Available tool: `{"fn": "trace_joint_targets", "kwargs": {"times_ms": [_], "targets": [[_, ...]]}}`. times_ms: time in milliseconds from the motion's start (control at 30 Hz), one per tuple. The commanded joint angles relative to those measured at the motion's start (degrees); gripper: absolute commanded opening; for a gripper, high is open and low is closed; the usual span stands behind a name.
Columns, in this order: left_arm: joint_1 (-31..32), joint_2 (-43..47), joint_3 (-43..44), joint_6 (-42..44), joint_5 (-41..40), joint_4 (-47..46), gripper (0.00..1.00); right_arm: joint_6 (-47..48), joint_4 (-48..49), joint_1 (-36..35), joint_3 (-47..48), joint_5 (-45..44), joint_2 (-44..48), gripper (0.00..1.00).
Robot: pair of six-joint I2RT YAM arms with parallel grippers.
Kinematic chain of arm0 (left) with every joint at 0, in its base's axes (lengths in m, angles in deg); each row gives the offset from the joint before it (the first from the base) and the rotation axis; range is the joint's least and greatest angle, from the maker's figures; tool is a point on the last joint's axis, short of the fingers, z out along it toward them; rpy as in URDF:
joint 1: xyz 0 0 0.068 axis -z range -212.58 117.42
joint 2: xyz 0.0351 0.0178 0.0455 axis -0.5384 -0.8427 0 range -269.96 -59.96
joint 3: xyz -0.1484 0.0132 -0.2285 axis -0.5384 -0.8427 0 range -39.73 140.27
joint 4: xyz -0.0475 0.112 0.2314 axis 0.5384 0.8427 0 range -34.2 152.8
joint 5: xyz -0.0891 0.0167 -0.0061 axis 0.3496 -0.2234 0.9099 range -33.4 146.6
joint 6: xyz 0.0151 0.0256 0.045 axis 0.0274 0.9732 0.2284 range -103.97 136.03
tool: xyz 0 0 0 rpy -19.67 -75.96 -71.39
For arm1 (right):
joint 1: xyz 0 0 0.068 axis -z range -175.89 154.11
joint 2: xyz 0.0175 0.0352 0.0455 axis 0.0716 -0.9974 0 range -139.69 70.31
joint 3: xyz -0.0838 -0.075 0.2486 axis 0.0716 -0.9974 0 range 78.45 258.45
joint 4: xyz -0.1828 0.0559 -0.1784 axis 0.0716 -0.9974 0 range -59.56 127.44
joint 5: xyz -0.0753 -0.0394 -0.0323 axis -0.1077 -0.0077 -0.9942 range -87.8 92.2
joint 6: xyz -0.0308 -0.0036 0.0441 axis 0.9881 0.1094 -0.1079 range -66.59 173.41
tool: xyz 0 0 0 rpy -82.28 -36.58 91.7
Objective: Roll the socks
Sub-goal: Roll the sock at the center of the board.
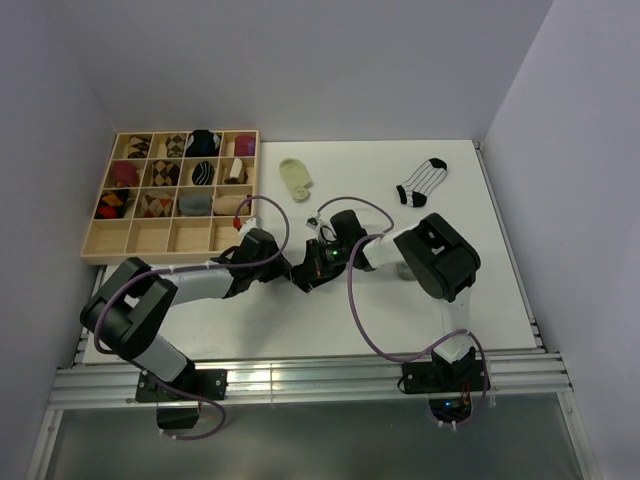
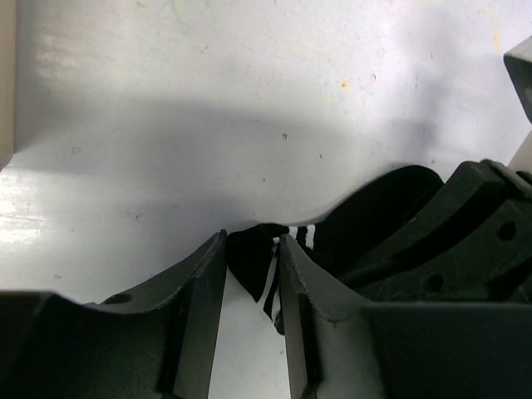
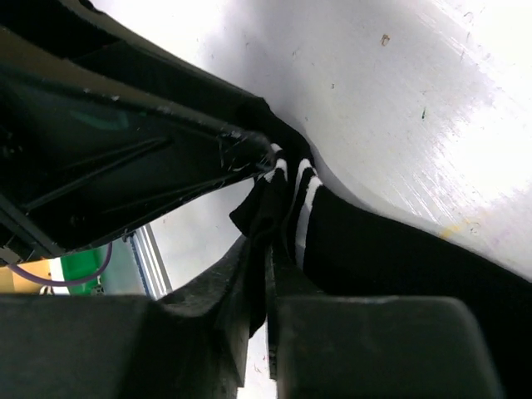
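The black sock with white bands (image 3: pixel 374 249) hangs between my two grippers at the middle of the table. My right gripper (image 3: pixel 262 258) is shut on its banded cuff, with the cloth pinched in a narrow slit. In the left wrist view a flap of the same black sock (image 2: pixel 249 259) lies between the tips of my left gripper (image 2: pixel 253 238). Those jaws stand partly apart, and white table shows below the flap. In the top view the left gripper (image 1: pixel 284 267) and the right gripper (image 1: pixel 320 258) almost touch. The pale cream sock (image 1: pixel 296 178) and the white striped sock (image 1: pixel 422 182) lie flat farther back.
A wooden tray (image 1: pixel 150 238) with compartments stands at the back left. Its upper rows hold rolled socks and its front row is bare. The right gripper's dark body (image 2: pixel 465 241) crowds the left wrist view. White walls close the table at the back and sides.
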Motion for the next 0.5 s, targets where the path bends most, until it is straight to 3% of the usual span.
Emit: {"fn": "trace_joint_targets", "kwargs": {"times_ms": [0,167,367,467], "targets": [[-0.2,-2.9,1.2,2.0,-3.1,7.3,0.38,1.6,-3.3,0.3,-0.1,-3.0,0.8,0.16],[0.0,-4.1,2.0,2.1,-3.1,8.5,0.35,2.4,-5.3,0.2,-1.3,-6.9,5.4,0.34],[0.7,-5.7,3.5,2.2,-3.9,11.7,0.34,2.9,-8.3,-0.1,-2.7,-12.2,11.7,0.45],[0.9,-6.0,3.8,2.4,-3.9,12.0,0.33,3.5,-10.7,-0.5,-2.9,-16.0,14.8,0.45]]}}
